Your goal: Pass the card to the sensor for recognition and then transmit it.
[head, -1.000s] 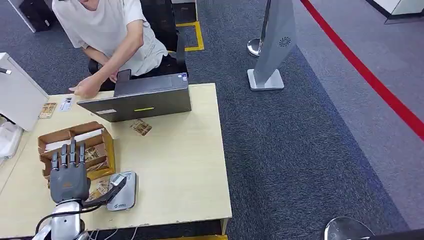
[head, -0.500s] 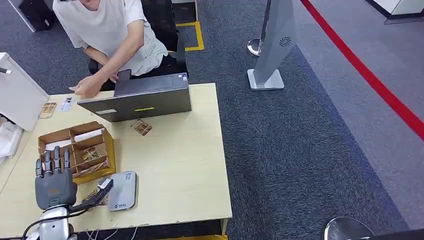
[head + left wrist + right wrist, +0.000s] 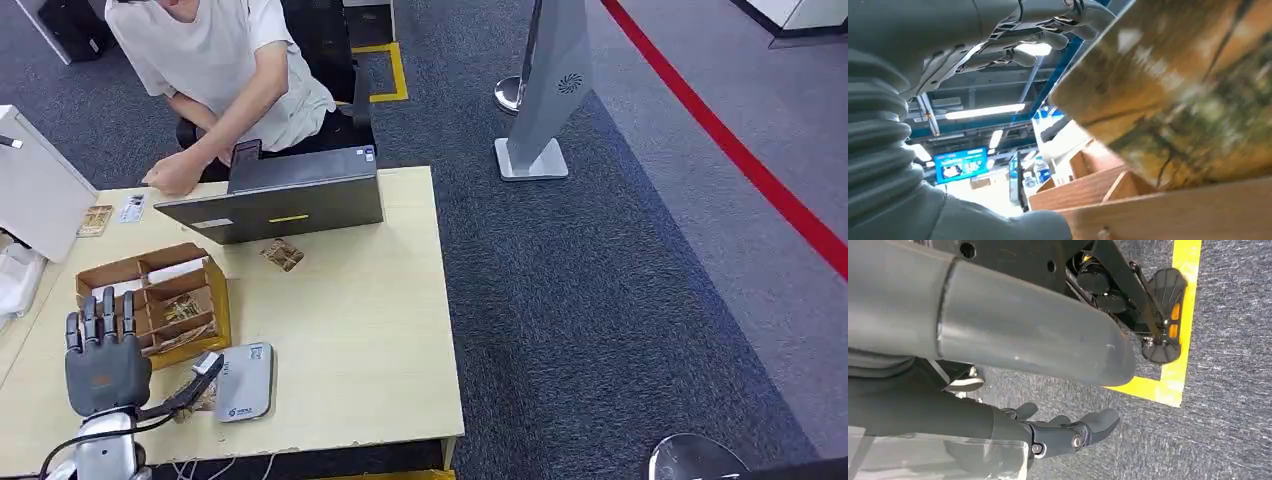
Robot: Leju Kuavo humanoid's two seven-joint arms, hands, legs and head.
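Near the table's [image 3: 360, 340] front edge, the left robot hand [image 3: 100, 362] is open and empty just beside the grey sensor [image 3: 243, 382]. Next move, as I judge: pick up a card and bring it over the sensor. The right robot hand [image 3: 1068, 432] hangs with nothing in it, fingers slightly curled.

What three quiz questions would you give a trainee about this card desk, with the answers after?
1. True or false: the left hand holds a card.
2. Where does the grey sensor lie? A: inside a drawer. B: flat on the table, near the cardboard box. C: on the floor.
3. Fill in: a loose card lies on the table beside the open ____.

Key: 1 false; 2 B; 3 laptop.
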